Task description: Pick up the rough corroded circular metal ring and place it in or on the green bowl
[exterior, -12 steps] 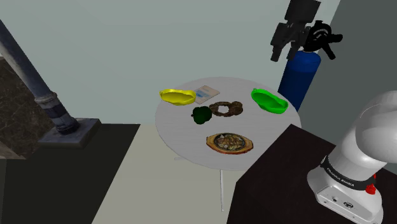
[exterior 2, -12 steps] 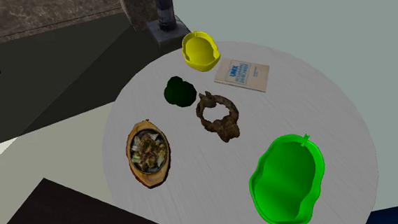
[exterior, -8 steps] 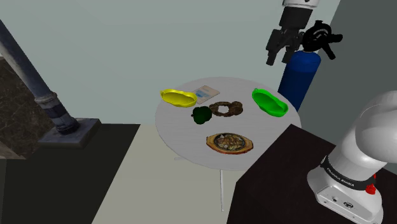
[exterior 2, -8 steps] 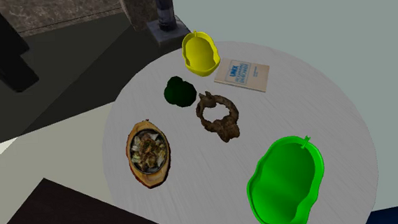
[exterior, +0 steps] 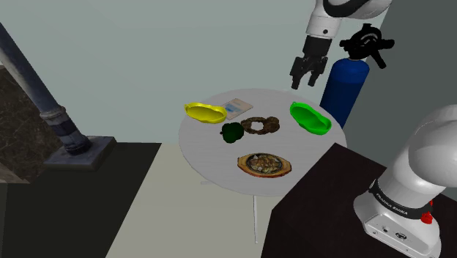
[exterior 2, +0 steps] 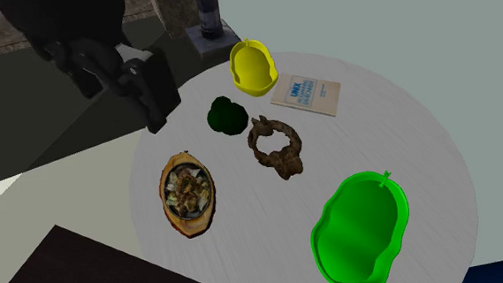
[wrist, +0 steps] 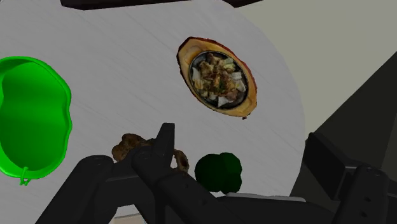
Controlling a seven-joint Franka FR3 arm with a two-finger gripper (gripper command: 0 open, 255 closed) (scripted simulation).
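The ring (exterior: 261, 125) is brown, rough and lumpy, and lies flat near the middle of the round white table (exterior: 212, 154). The green bowl (exterior: 310, 117) sits at the table's edge, to the shoulder view's right of the ring. My gripper (exterior: 305, 74) hangs open and empty well above the table, off to one side of the bowl. In the second exterior view the gripper (exterior 2: 117, 68) looms dark at the upper left, away from the ring (exterior 2: 275, 147) and the bowl (exterior 2: 362, 229). In the wrist view one finger (wrist: 162, 147) partly covers the ring (wrist: 127, 145), with the bowl (wrist: 32, 114) beside it.
On the table are a yellow bowl (exterior: 204, 111), a small booklet (exterior: 238, 108), a dark green lump (exterior: 232, 132) next to the ring, and an oval plate of food (exterior: 264, 164). A blue extinguisher (exterior: 344, 88) stands behind the green bowl. The dark stand (exterior: 322, 212) is at the lower right.
The gripper has come down and to the shoulder view's left, from beside the extinguisher's top towards the table. It has entered the second exterior view at the upper left.
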